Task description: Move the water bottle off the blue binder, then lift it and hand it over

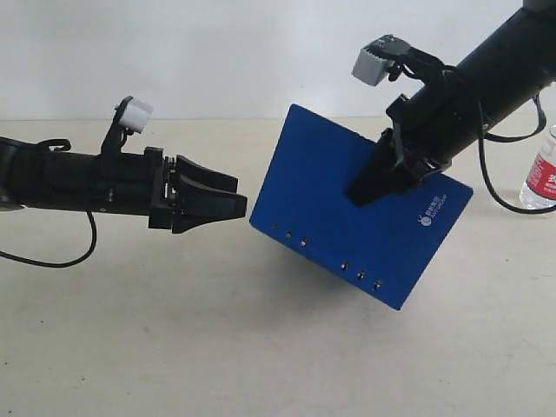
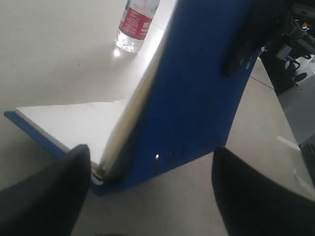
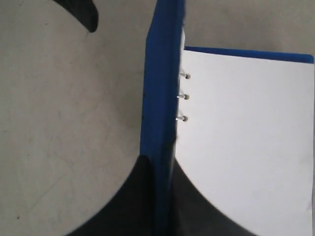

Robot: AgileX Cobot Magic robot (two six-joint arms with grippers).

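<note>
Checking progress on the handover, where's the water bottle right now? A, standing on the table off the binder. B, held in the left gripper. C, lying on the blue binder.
A: the water bottle stands upright on the table, apart from the blue binder that the right gripper clamps.

Beige tabletop, plain white wall

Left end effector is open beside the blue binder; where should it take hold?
Probably the blue binder at its left edge, coming level from the left: that thin edge faces the open left end effector, and the right end effector pinches the upper edge.
</note>
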